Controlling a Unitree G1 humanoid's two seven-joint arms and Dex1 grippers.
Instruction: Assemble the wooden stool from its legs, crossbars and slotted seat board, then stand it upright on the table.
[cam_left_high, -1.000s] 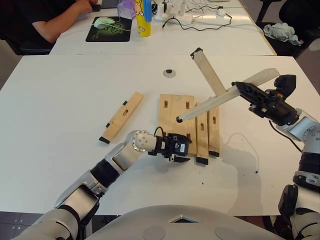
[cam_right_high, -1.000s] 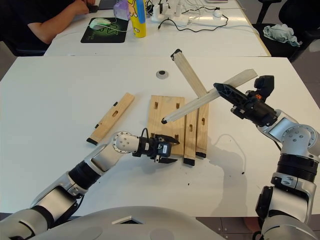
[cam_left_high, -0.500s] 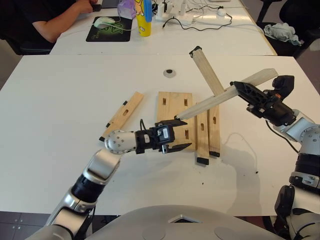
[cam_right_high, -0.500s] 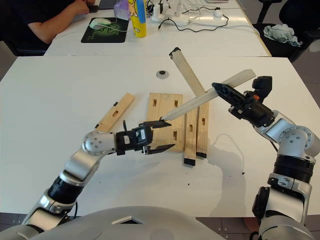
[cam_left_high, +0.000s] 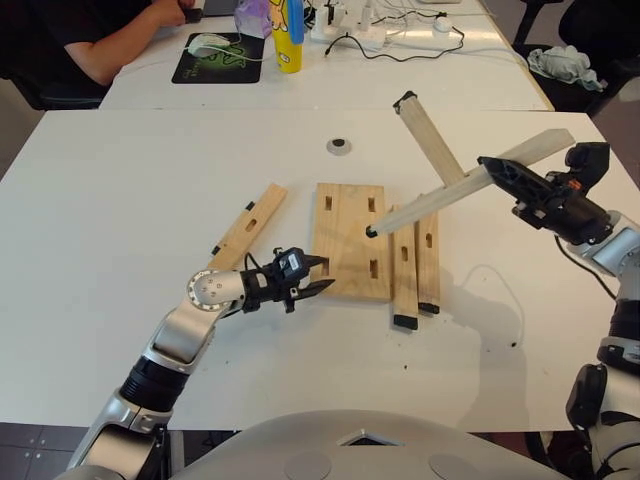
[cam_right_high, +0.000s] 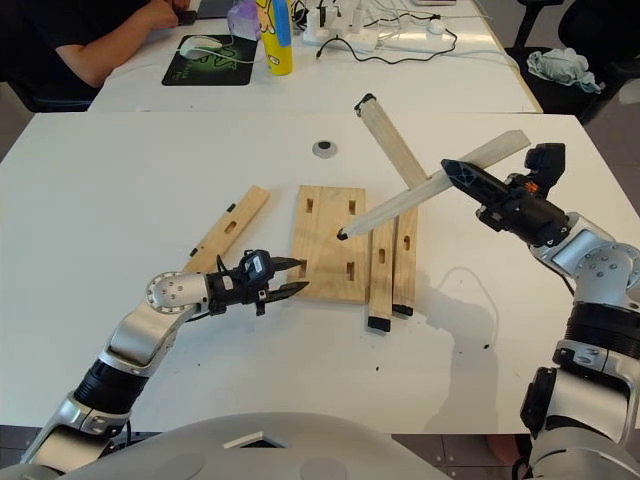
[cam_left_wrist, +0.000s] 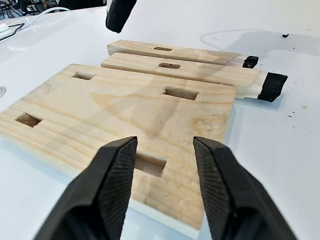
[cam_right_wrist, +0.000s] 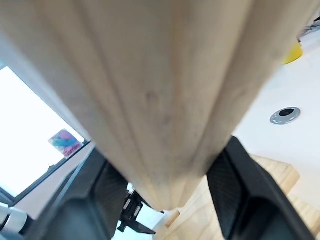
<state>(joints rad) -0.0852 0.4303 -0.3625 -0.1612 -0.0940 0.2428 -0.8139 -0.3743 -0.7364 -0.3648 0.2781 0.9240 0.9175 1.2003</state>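
Left eye view: my left jaws are released and empty, low over the desk (cam_left_high: 120, 180), just beside the near left corner of the seat board (cam_left_high: 348, 235). One second ago they sat at the board's near edge, next to the two slotted bars (cam_left_high: 416, 265). Half a second ago they hung close under the tip of the leg (cam_left_high: 425, 205). They have withdrawn to my left, off the board. In the left wrist view both fingers (cam_left_wrist: 107, 190) are spread with nothing between them, and the board's near slot lies straight ahead.

My right jaws are clenched on the leg near its upper end. The leg slants down through the air, and its black tip is over the far right part of the board, near the far right slot. Over the last second the right arm has shifted to my right and carried the tip with it. I cannot tell whether the tip touches the wood.

The held leg has a capped bar (cam_left_high: 432, 140) joined to it, held up in the air with it. That bar's capped end has moved slightly to my right.

Judgement: no leg is seated yet, so assembly is at an early stage. Nothing holds the board, so it may slide when the leg presses into a slot.
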